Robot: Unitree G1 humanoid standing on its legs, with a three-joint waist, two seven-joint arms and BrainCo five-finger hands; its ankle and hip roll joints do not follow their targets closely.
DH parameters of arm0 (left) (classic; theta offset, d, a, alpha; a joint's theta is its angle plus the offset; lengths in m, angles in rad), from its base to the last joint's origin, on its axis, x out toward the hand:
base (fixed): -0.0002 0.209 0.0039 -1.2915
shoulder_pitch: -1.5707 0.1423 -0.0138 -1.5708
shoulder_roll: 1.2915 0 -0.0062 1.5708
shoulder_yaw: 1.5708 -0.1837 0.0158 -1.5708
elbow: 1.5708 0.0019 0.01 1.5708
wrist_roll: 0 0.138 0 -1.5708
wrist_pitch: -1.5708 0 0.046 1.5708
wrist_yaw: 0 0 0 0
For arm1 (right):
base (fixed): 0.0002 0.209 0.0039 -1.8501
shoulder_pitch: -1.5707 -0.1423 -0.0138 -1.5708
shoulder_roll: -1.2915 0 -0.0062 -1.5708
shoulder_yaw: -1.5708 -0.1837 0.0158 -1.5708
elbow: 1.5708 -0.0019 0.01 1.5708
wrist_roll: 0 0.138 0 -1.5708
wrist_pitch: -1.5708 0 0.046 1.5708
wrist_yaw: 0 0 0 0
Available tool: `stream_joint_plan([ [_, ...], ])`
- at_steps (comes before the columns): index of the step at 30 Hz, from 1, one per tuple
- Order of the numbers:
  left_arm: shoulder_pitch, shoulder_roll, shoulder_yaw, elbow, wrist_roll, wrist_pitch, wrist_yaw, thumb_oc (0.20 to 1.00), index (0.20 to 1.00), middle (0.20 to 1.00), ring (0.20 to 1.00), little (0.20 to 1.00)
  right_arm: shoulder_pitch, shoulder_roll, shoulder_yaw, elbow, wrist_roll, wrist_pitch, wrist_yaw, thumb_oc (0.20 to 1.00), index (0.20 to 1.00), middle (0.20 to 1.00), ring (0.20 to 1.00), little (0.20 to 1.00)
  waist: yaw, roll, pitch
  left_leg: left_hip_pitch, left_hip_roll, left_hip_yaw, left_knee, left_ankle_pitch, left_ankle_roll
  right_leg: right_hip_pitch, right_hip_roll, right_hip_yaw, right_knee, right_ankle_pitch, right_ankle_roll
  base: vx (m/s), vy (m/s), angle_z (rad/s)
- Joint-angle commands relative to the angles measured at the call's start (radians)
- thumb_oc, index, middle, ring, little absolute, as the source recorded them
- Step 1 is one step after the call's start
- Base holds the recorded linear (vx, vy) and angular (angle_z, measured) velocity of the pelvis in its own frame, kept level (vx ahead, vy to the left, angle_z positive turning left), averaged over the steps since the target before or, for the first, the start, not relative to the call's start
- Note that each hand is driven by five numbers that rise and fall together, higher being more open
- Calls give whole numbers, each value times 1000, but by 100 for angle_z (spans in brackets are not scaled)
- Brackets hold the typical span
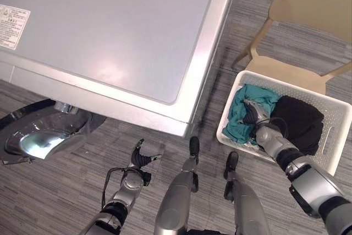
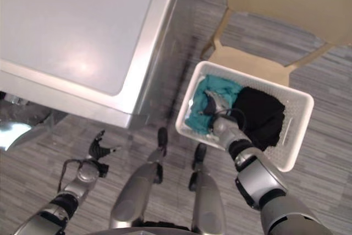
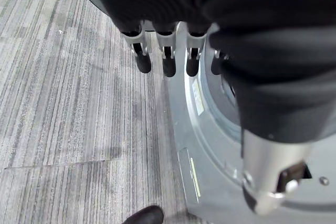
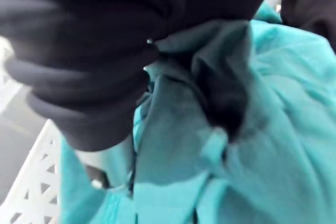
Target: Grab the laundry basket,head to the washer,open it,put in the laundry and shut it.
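A white laundry basket [image 1: 336, 118] stands on a chair to the right of the washer [image 1: 110, 26]. It holds a teal garment [image 1: 245, 105] and a black garment [image 1: 300, 119]. My right hand [image 1: 254, 115] reaches down into the basket and rests on the teal garment [image 4: 283, 103], which bunches up around it. The washer's round door [image 1: 38, 136] hangs open at the lower left, glass side up. My left hand [image 1: 137, 160] hovers open low over the floor, in front of the washer and right of the door [image 3: 210, 145], holding nothing.
A beige chair [image 1: 308, 4] stands under the basket, its seat showing beyond the basket's far rim. Grey striped carpet [image 1: 55, 202] covers the floor around the washer and basket.
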Motion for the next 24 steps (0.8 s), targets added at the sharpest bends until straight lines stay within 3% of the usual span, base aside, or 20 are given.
stream_joint_plan([
  [1,-6,-1,-3,18,-51,-10,2,1000,1000,1000,1000,1000,71,-22,-76,-38,199,-25,7,200,200,200,200,200,-13,-12,-37,22,25,4,4,-72,-93,-24,-41,42,16,-52,41,0,0,0],
  [12,147,-12,70,-24,-27,30,-45,1000,1000,1000,1000,1000,364,54,-294,-351,543,-124,72,200,200,200,200,200,-63,-53,-157,183,27,38,-26,-120,-77,140,-30,43,-48,-59,47,82,-20,-1],
  [19,192,-12,99,-27,1,39,-60,1000,1000,1000,1000,1000,452,43,-333,-499,650,-164,142,200,200,200,200,200,-84,-73,-220,255,26,58,-39,-143,-66,202,-27,54,-79,-55,58,81,10,-11],
  [24,249,-22,122,-74,4,40,-74,1000,1000,1000,1000,1000,530,-8,-345,-756,687,-202,225,200,200,200,200,200,-97,-98,-272,308,26,76,-17,-185,-53,247,-28,83,-95,-52,66,88,62,-14],
])
